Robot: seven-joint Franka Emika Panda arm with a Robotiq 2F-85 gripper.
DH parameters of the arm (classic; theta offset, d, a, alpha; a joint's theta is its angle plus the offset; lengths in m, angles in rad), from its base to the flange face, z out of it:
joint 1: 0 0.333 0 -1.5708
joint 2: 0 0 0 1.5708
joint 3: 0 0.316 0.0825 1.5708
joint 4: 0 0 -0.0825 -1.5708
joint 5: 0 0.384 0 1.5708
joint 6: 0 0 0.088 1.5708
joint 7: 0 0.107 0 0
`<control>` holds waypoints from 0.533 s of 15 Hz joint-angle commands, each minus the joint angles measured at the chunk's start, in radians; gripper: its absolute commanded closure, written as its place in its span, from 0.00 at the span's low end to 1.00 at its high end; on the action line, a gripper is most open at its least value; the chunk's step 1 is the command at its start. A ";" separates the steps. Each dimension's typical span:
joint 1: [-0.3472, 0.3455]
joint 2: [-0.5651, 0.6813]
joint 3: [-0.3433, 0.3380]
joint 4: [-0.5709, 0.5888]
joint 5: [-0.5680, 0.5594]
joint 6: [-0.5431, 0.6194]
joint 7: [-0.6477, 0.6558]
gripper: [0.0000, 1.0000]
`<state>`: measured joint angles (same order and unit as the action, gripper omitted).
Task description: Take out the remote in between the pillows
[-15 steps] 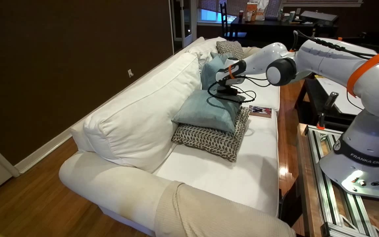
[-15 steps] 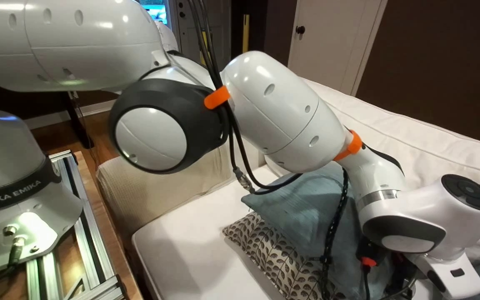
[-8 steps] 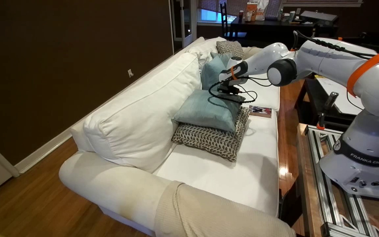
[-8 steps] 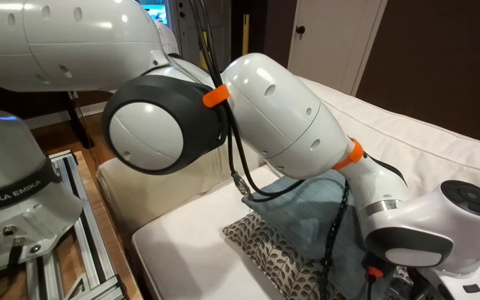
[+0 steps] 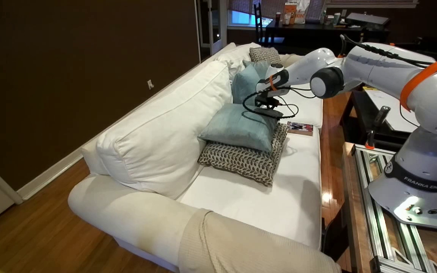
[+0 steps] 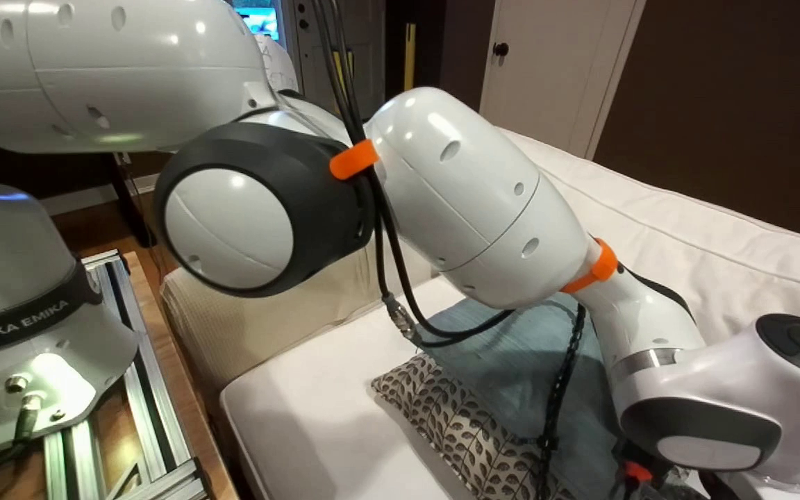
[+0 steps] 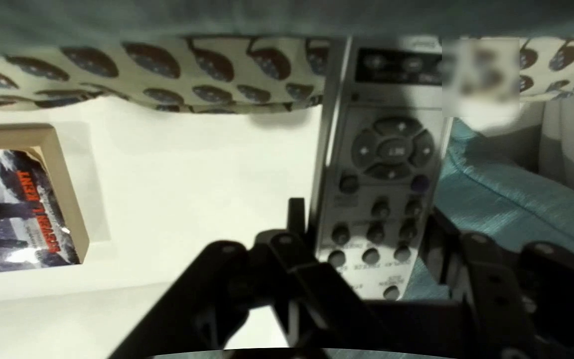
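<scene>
One remote [image 7: 386,169], wrist view only.

Plastic remote [image 7: 384,159], apparently matt gripper [image 7: 367,217], cloth pillows [image 5: 237,127], glossy wood floor [image 5: 331,167]

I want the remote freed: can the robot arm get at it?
Probably yes: in the wrist view, the fingers flank the remote with nothing seen blocking them, though the teal pillow may cover its far end.

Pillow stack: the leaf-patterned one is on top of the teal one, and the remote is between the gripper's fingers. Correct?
Wrong order: both exterior views show the teal pillow on top of the leaf-patterned pillow. The remote is between the gripper's fingers.
</scene>
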<state>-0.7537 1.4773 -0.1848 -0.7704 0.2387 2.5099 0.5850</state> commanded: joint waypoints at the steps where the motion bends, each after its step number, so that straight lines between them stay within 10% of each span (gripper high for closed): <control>1: -0.023 -0.055 0.000 -0.064 0.012 0.005 -0.004 0.70; 8: -0.076 -0.164 0.029 -0.147 0.019 -0.031 -0.043 0.70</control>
<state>-0.8125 1.3885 -0.1813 -0.8267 0.2397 2.5081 0.5812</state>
